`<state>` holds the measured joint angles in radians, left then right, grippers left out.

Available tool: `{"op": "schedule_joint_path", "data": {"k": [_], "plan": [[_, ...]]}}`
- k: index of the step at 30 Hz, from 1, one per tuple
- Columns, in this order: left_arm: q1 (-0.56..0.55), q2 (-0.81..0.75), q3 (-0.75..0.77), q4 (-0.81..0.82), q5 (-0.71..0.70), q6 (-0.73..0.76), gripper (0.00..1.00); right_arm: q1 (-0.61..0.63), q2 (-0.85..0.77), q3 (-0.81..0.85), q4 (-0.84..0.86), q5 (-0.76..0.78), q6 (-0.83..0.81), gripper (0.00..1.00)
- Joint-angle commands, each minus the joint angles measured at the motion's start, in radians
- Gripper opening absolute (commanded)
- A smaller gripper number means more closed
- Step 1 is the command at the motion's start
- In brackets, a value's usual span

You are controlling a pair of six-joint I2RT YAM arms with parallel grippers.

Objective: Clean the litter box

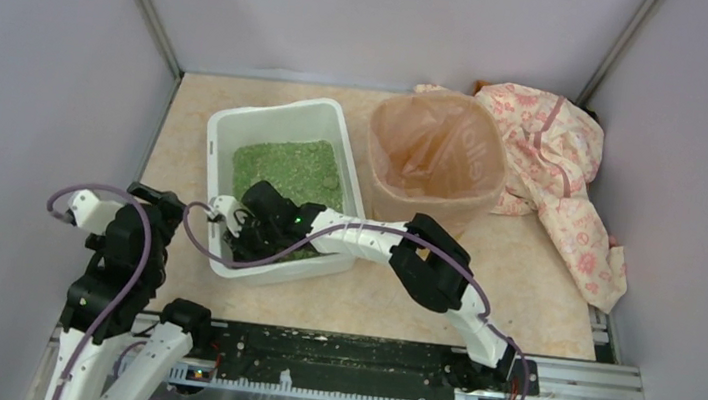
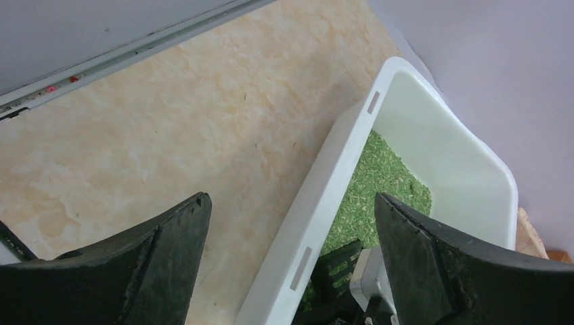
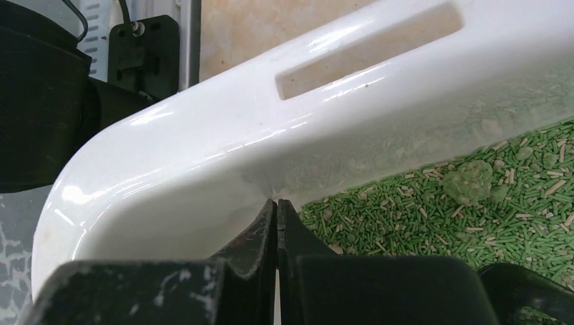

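Clump (image 3: 474,181) unscooped among green pellets in litter box (image 1: 227,130). Right gripper (image 3: 276,203) clenched, empty, at box's near-left inner corner. Left gripper (image 2: 290,198) spread, empty, outside box's left wall. Lined bin (image 1: 425,203) right of box. Judged barely begun.

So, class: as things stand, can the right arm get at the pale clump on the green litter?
Probably yes. The right gripper is inside the litter box, shut, tips at its wall; the clump lies on open litter nearby, nothing between.
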<state>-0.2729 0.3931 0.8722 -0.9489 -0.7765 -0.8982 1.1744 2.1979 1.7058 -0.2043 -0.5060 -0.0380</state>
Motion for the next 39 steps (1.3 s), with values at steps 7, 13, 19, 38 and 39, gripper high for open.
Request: {"op": "schedule_joint_path", "data": {"k": [7, 13, 19, 38, 39], "plan": [[-0.001, 0.089, -0.077, 0.140, 0.039, 0.068, 0.99, -0.098, -0.237, -0.111, 0.065, 0.185, -0.004, 0.54], [-0.002, 0.117, -0.115, 0.276, 0.117, 0.149, 0.99, -0.219, -0.182, 0.036, -0.105, 0.386, -0.078, 0.95], [-0.002, 0.144, -0.113, 0.293, 0.166, 0.183, 0.99, -0.243, 0.078, 0.430, -0.474, 0.461, -0.115, 0.97], [-0.001, 0.097, -0.160, 0.280, 0.165, 0.185, 0.99, -0.170, 0.094, 0.179, -0.525, 0.428, -0.072, 0.94], [-0.002, 0.095, -0.160, 0.278, 0.164, 0.185, 0.99, -0.171, 0.097, 0.172, -0.518, 0.410, -0.068, 0.91]]}}
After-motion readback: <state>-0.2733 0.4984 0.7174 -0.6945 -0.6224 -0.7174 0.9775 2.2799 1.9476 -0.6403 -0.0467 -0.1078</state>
